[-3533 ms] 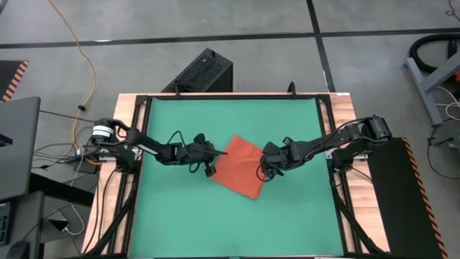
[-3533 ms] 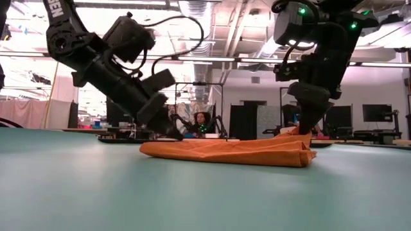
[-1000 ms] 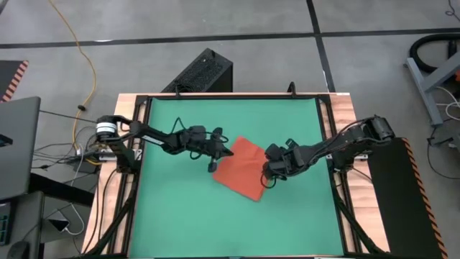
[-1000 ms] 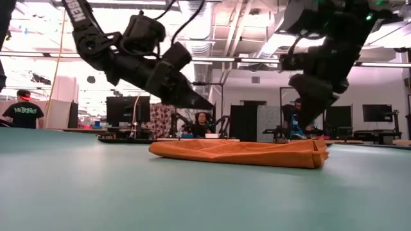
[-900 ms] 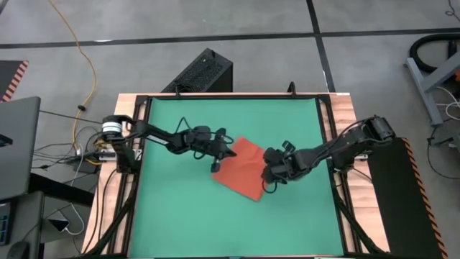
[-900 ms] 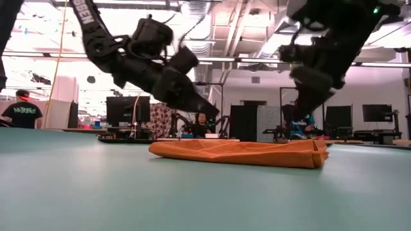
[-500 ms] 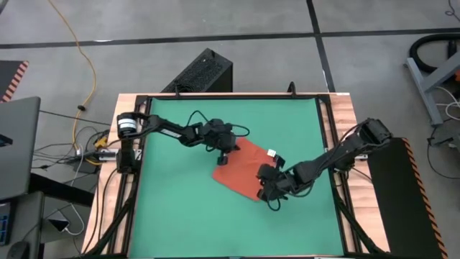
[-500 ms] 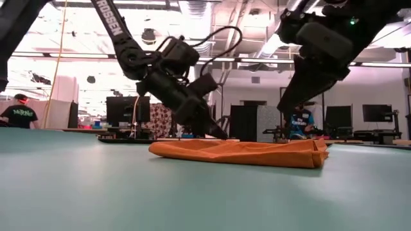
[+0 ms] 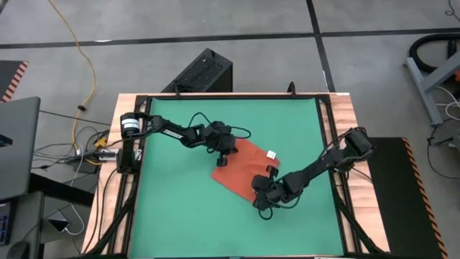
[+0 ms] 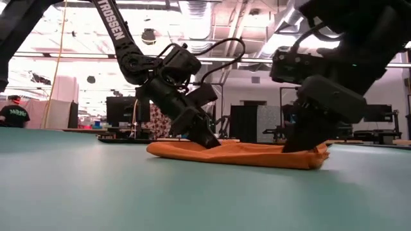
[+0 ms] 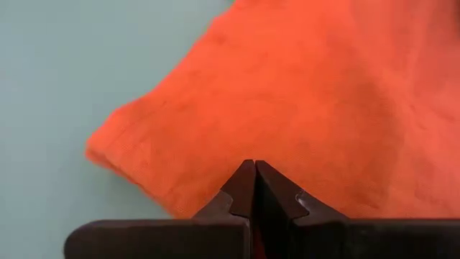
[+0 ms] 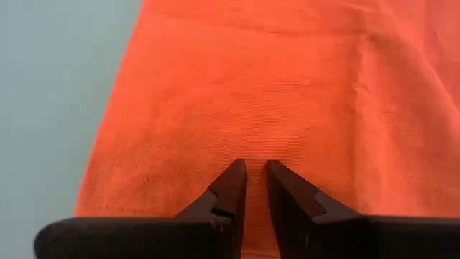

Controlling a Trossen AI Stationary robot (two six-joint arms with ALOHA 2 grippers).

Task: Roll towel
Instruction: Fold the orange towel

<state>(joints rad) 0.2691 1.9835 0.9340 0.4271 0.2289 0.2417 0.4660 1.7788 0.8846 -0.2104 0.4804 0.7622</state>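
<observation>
The towel [image 9: 243, 170] is laid folded flat near the table's middle, not rolled yet. Its 9 o'clock corner is pinned by the clenched left gripper [image 9: 223, 160], probably as an anchor. The right gripper [image 9: 263, 199], fingers slightly parted and holding nothing, is pressed onto the 5 o'clock edge, likely to start the roll.

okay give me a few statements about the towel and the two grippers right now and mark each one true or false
1. The towel lies flat on the green table. True.
2. The left gripper is wide open. False: its fingertips are pressed together, over the towel near one corner.
3. The right gripper is over the towel with a narrow gap between its fingertips. True.
4. The towel is blue. False: it is orange-red.
5. A white tag shows at the towel's edge. True.
6. Both arms are parked off the table. False: both reach in to the towel.
</observation>
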